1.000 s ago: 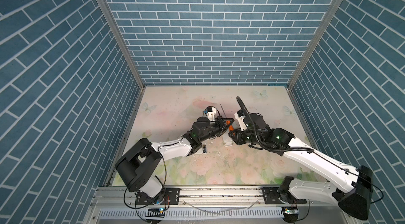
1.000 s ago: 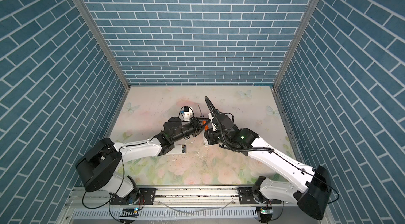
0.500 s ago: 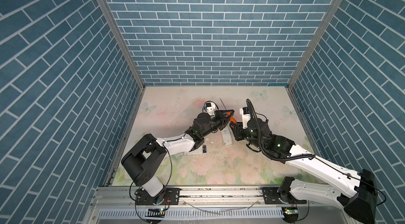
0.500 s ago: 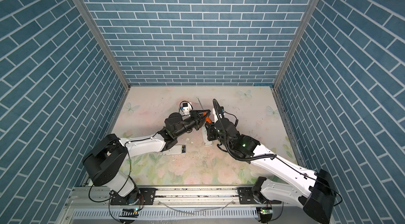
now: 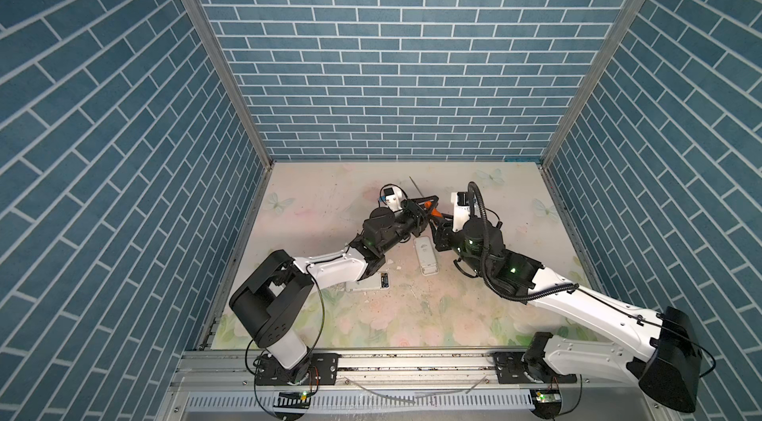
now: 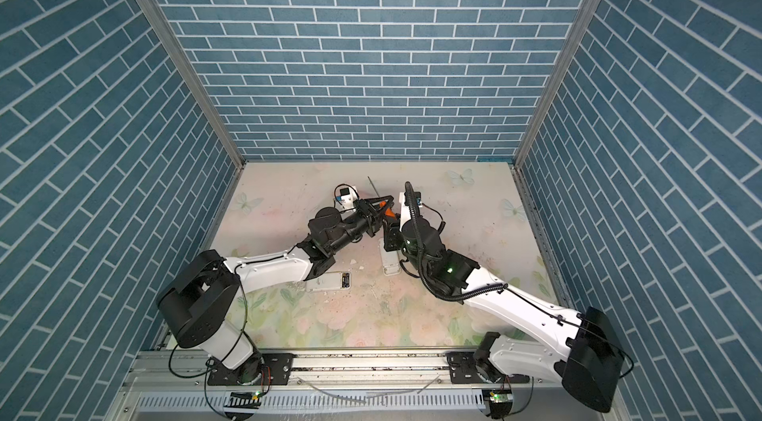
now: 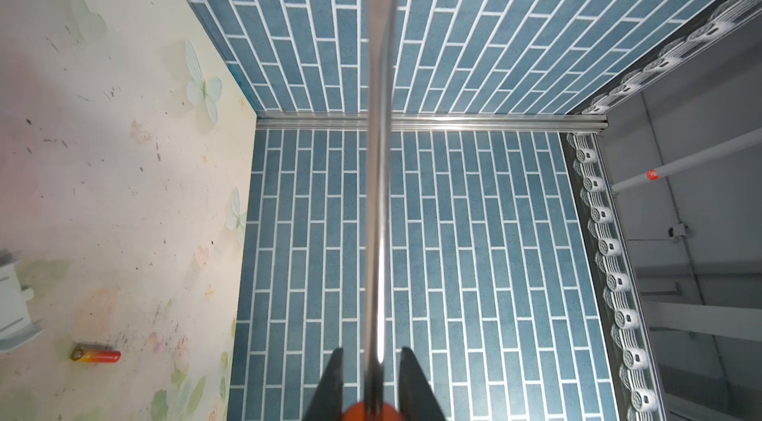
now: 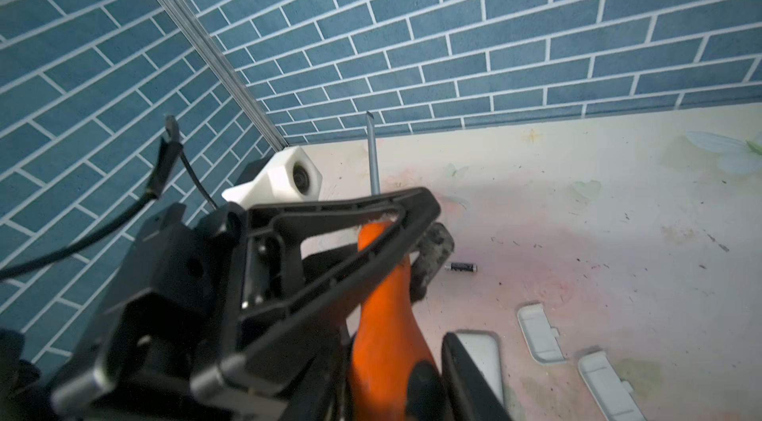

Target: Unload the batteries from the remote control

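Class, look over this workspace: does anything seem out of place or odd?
The left gripper holds the screwdriver aloft, blade pointing toward the brick wall, away from the middle remote. Two battery covers, a black battery and an orange-gold battery lie scattered on the table.

Arm shells (image 5: pixel 330 270): white, black joints (image 5: pixel 381 233)
Shoulder housings (image 5: pixel 268 307): black, blocky
Hose (image 5: pixel 483 241): black, ribbed, right arm
Wrist camera (image 8: pixel 284 180): white housing
Left gripper (image 8: pixel 426 221): black open-frame fingers (image 8: pixel 350 208)
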Controlling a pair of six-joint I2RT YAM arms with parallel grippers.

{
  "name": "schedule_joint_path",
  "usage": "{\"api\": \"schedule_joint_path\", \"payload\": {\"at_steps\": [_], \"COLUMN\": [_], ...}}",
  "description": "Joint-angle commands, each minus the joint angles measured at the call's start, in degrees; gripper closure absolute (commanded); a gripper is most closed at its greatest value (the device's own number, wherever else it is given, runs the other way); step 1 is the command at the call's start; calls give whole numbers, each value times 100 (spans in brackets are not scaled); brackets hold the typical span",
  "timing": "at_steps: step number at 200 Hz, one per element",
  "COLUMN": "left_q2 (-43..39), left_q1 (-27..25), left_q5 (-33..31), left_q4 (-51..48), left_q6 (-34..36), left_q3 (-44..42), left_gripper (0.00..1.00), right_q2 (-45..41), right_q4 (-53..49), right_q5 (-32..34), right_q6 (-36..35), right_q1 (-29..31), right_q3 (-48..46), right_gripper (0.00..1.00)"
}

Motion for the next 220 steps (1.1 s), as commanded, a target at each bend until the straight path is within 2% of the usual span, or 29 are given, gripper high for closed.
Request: {"api": "schedule_joint_path", "payload": {"at_steps": [1,43,89,104,118,132,146,163,220], "left_q2": [9,-35,2,63,89,79,45,-30,-586], "left_q1": [-84,-149,-311,-367,-396,-405,-405,-363,-74], "left_q5": [152,163,178,208,235,237,226,252,222], "left_q4": [260,326,511,617,664,674,641,517,-459], "left_q6": [-28,-89,-367,-462,-494,-490,-430,-266,673], "left_q3": [132,170,131,135,120,72,8,-41,-58], "left_gripper": [100,100,100,100,100,100,100,100,67], "right_q2": [100,273,299,332,374,380,342,213,-296], "right_q4": [602,622,1201,1374,1375,1300,1127,838,-450], "right_q5": [90,53,261,305,287,201,151,142,-203], "right_q6": [-174,-214,-454,-546,-636,-718,-768,-783,-744], "right_q1": [26,25,22,24,24,21,27,19,24], "right_q3": [89,166,-34,-55,10,100,184,250,531], "right_gripper": [56,54,57,66,84,94,100,100,100]}}
